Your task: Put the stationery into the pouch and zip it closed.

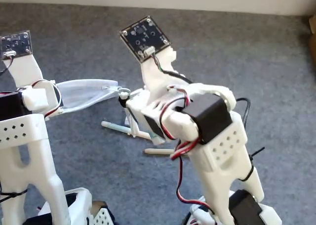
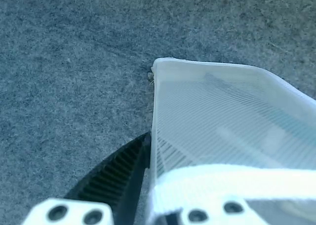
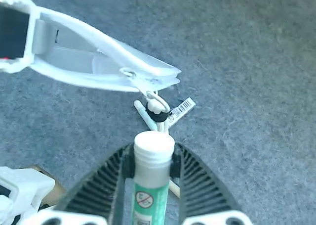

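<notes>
Status: left claw (image 2: 152, 146) clamped on one end of the pouch (image 1: 86, 97), mouth apparently open (zip undone). Right claw (image 3: 150, 158) closed around glue stick (image 3: 152, 178), just short of pouch mouth. Two pens (image 1: 121, 128) on carpet (image 1: 247, 62) beneath pouch. Loading unfinished; zipping remains.

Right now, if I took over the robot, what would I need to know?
Left hand: shut on one end of the pouch, holding it up off the carpet.
Right hand: shut on what looks like a glue stick, cap aimed toward the pouch's mouth, just short of it.
Two pens lie on the carpet under the zip pull.
Done: the pouch looks unzipped; I can't tell what's inside.
Left: glue stick in, pens in, zip shut.
</notes>
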`<state>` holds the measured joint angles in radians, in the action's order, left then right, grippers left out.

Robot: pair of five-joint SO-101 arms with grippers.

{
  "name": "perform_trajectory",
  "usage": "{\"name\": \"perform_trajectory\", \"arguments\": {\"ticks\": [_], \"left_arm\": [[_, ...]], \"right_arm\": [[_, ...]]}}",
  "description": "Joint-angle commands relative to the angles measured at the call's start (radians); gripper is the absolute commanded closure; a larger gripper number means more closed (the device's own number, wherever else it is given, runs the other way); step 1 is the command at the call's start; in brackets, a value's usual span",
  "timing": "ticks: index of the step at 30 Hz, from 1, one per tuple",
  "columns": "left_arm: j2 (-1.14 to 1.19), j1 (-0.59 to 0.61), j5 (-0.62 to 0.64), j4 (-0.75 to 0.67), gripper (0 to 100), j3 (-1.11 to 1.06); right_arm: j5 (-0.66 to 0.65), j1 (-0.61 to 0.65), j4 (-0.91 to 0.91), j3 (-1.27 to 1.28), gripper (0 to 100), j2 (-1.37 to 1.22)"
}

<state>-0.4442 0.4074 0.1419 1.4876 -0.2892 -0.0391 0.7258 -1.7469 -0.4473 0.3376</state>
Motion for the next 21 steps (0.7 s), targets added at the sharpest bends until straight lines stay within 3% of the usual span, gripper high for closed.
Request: {"name": "perform_trajectory", "arguments": {"ticks": [1, 12, 18, 21], "left_arm": [[0.019, 0.022, 0.008, -0.018, 99, -0.022], [0.019, 0.022, 0.008, -0.018, 99, -0.024], [0.019, 0.022, 0.008, -0.018, 99, -0.024], [0.019, 0.022, 0.008, -0.018, 99, -0.025]], "right_arm": [[0.005, 0.024, -0.004, -0.001, 99.3, 0.077], [0.006, 0.027, 0.001, 0.001, 99.3, 0.094], [0.002, 0.096, -0.016, 0.025, 99.3, 0.096], [-0.058, 0.116, -0.015, 0.07, 99.3, 0.096]]}}
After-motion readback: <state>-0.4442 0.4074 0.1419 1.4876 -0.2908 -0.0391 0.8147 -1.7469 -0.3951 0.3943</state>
